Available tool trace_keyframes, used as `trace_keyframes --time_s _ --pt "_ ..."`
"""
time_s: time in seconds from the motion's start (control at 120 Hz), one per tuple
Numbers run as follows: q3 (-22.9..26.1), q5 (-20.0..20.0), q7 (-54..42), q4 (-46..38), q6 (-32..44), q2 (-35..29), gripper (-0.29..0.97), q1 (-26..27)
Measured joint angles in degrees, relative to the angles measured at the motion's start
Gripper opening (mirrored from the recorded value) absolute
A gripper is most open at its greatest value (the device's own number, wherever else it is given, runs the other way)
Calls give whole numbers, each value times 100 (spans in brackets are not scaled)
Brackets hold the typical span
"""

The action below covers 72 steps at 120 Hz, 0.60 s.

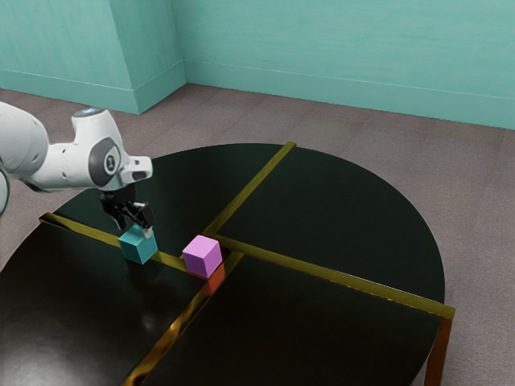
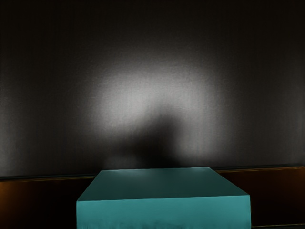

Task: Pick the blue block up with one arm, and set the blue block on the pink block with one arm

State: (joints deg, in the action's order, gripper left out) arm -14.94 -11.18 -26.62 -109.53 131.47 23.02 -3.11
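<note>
The blue block [image 1: 138, 246], a teal-blue cube, sits on the black round table [image 1: 338, 217] at the exterior view's left, on a gold strip. My gripper [image 1: 135, 228] hangs directly over it, open, with the fingertips spread at the level of its top edge. In the wrist view the blue block [image 2: 163, 198] lies just under my hand, its top face and one side showing. The pink block [image 1: 202, 255] stands on the table a short way to the right of the blue block, near where the gold strips cross.
Gold strips [image 1: 322, 275] divide the dark tabletop into four quarters. The table's edge curves round at the exterior view's right. Teal walls stand beyond a grey-brown floor [image 1: 451, 161].
</note>
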Motion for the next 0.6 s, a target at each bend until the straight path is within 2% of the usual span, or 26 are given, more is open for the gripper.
trace_keyframes --time_s 0.283,0.6 --pt "0 -189 -4 -284 488 -33 66 4" --pt "7 -215 -2 -315 631 4 66 30"
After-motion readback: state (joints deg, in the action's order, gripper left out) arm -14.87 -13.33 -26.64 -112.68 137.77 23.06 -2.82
